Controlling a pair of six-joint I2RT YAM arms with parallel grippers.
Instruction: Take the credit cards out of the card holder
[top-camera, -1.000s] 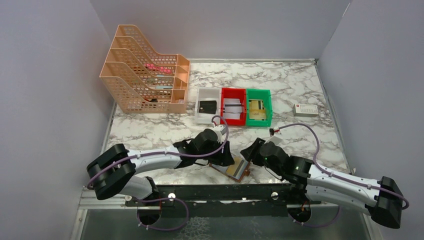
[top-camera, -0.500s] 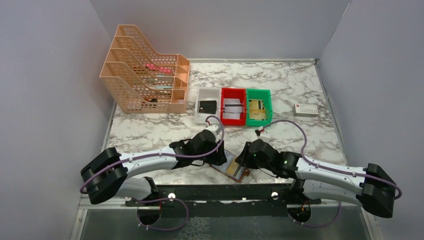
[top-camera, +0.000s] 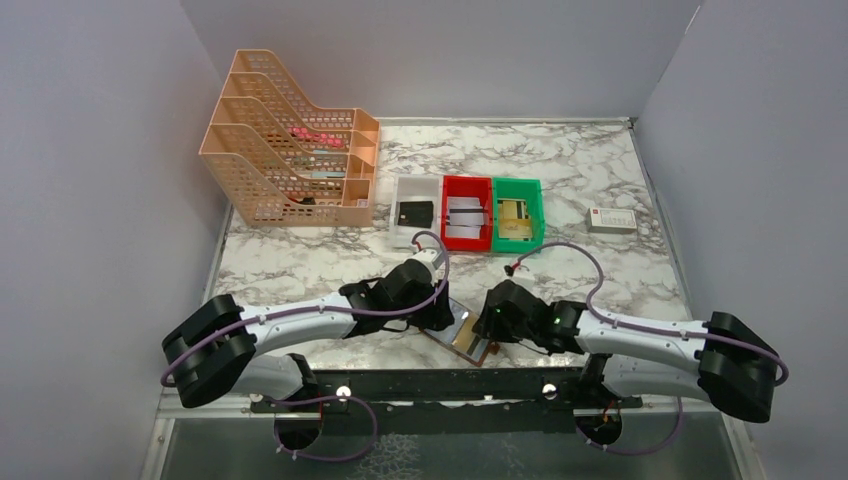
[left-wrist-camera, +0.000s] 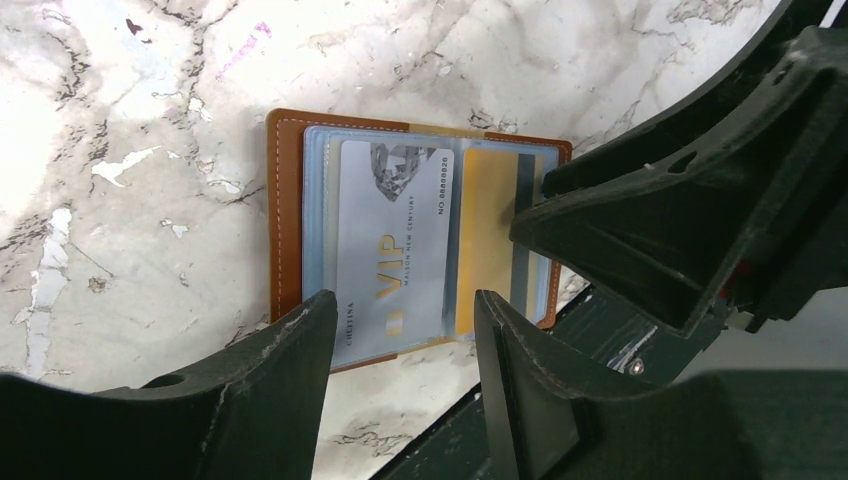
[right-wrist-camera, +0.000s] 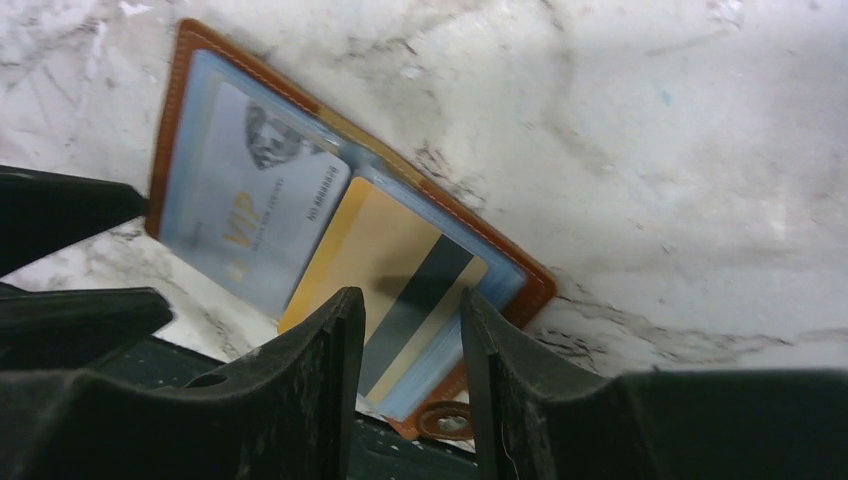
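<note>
A brown card holder lies open and flat at the near edge of the marble worktop, about midway between left and right, right beside a dark rail. Its pale blue sleeves face up. The left sleeve holds a grey VIP card; the right sleeve holds a gold-yellow card with a dark stripe. A round snap tab shows at the holder's near right corner.

The left gripper is over the holder's left half, fingers apart on either side of the near end of the VIP card. The right gripper is over the right half, also with fingers apart, the striped gold-yellow card showing between them. Neither wrist view shows whether the fingertips touch the sleeves. From above the two grippers sit close together over the holder – nearly meeting.

Far across the worktop stand three small bins in a row: white with a black card, red with a pale card, green with a gold one. An orange mesh file rack stands at the far left, a small white box at the far right.
</note>
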